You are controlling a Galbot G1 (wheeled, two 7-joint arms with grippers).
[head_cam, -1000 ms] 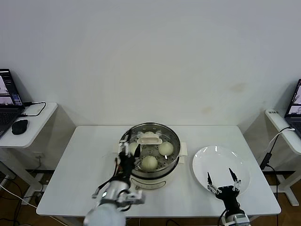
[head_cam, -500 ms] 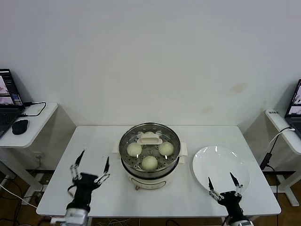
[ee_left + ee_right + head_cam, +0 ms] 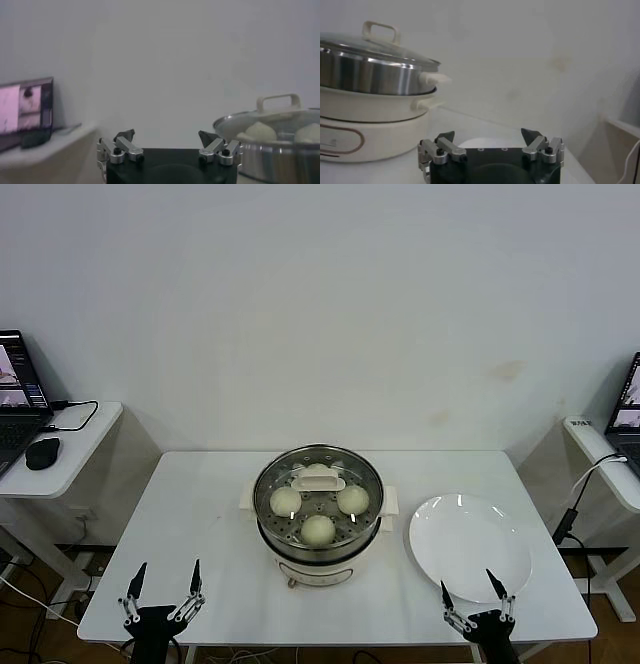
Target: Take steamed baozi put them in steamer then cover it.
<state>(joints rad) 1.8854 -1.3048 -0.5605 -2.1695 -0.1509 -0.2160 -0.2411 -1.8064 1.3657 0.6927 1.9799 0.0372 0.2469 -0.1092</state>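
Near edge of the white table [image 3: 200, 514]: two grippers, both raised and empty. The left gripper [image 3: 161, 589] sits at the near left corner with its jaws spread wide, nothing between them. The right gripper [image 3: 478, 596] sits at the near edge towards the right corner, jaws likewise spread wide and holding nothing, just on the near side of the plate.

One flat white plate [image 3: 469, 541] lies on the right part of the table, bare, close beside the steamer but not touching it.

One steamer [image 3: 318, 552] stands about mid-table: shiny steel pot on a cream-white base with side handles. The cover [image 3: 318, 496], clear glass with a metal rim and one cream-white bar handle, sits squarely on the pot. Through the glass three buns [image 3: 318, 528] can be counted on the perforated tray, one nearer and two farther, apart from each other. The bar handle hides the far part of the tray, so a fourth cannot be confirmed. A rounded outline marking shows on the front of the base in the right wrist view; no readable writing.

Beyond the table's left edge: a side desk [image 3: 60, 459] with one laptop [image 3: 18, 399], one black mouse [image 3: 41, 453] and a cable. Beyond the right edge, a second desk [image 3: 600, 454] with one laptop [image 3: 625, 409] at the picture's edge. Screen content too small to read.
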